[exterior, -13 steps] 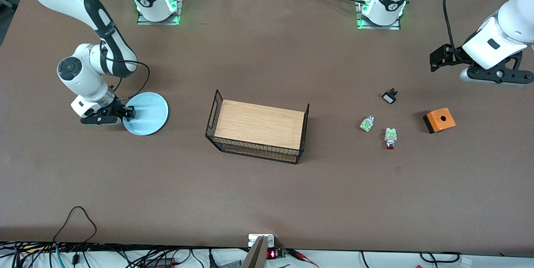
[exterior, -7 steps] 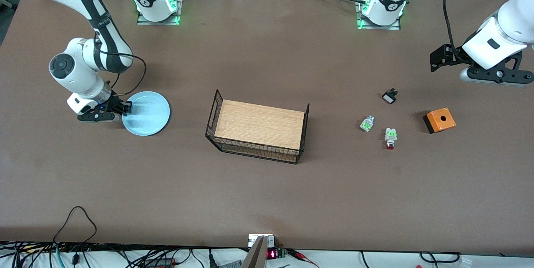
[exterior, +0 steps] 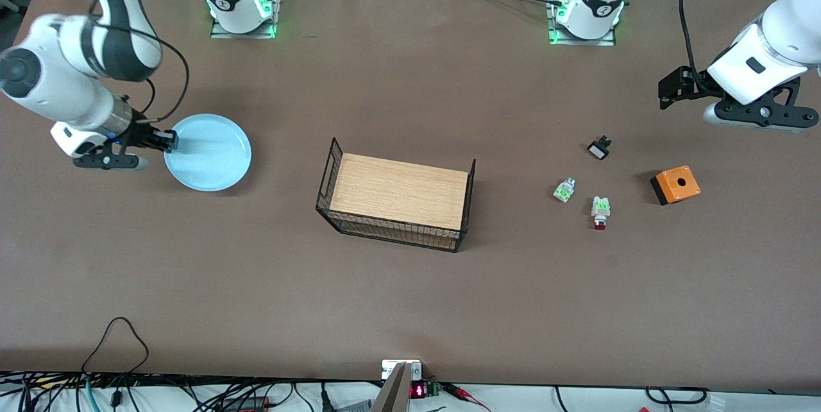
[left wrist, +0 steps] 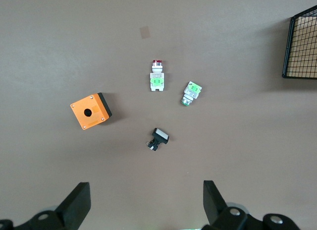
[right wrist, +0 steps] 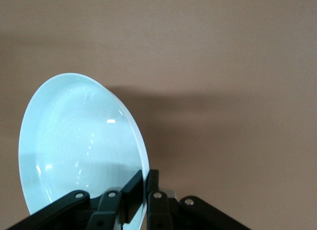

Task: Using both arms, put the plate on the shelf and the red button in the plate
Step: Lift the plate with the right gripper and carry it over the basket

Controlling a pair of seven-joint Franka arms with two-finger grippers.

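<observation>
The pale blue plate (exterior: 208,152) hangs above the table at the right arm's end, tilted in the right wrist view (right wrist: 74,150). My right gripper (exterior: 168,140) is shut on its rim, one finger on each face (right wrist: 147,183). The red button (exterior: 601,213) lies on the table toward the left arm's end and also shows in the left wrist view (left wrist: 157,76). My left gripper (exterior: 757,118) is open and empty (left wrist: 145,202), high over bare table beside the small parts.
A wire basket with a wooden board (exterior: 397,201) stands mid-table. Near the red button lie a white-and-green part without a red cap (exterior: 564,190), a small black-and-white part (exterior: 599,147) and an orange box with a hole (exterior: 675,185).
My right gripper has lifted the plate off the table and carried it toward the right arm's end. The left arm has barely moved.
</observation>
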